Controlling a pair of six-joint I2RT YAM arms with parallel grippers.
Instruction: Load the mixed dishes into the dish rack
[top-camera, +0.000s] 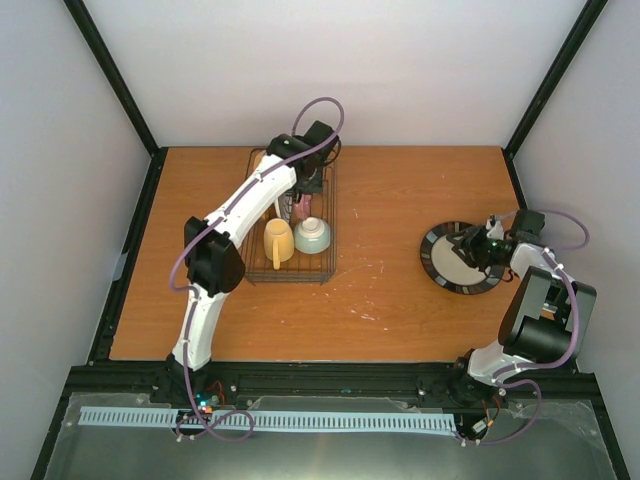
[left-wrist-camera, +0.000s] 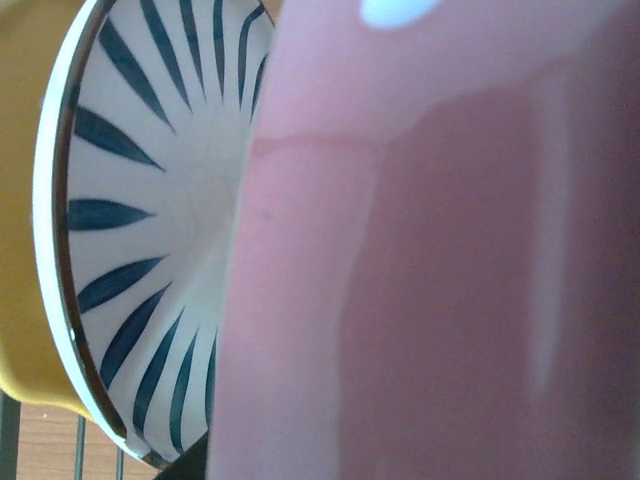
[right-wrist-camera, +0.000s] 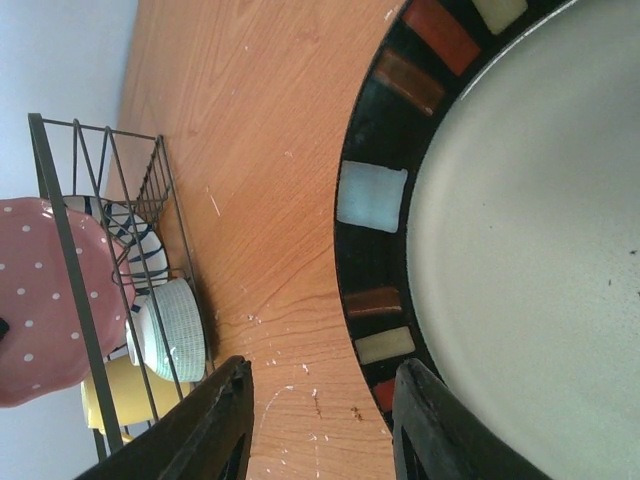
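Note:
The dish rack (top-camera: 330, 215) stands on the table at centre left. It holds the cream-yellow mug (top-camera: 278, 243), the pale bowl (top-camera: 312, 235) and upright plates. My left gripper (top-camera: 306, 188) reaches down into the rack at the pink plate (left-wrist-camera: 430, 260), which fills the left wrist view and hides the fingers. The striped plate (left-wrist-camera: 150, 220) and the orange-yellow plate (left-wrist-camera: 20, 200) stand just behind it. The black plate (top-camera: 445, 265), with a grey centre (right-wrist-camera: 520, 230), lies flat at the right. My right gripper (right-wrist-camera: 320, 430) is open and low at its rim, one finger over the rim.
The right wrist view shows the rack (right-wrist-camera: 70, 260) from the side with the bowl (right-wrist-camera: 175, 330), the mug (right-wrist-camera: 135, 400) and the pink dotted plate (right-wrist-camera: 40, 300). Bare wooden table (top-camera: 390, 210) lies between rack and black plate. Black frame posts and white walls enclose the table.

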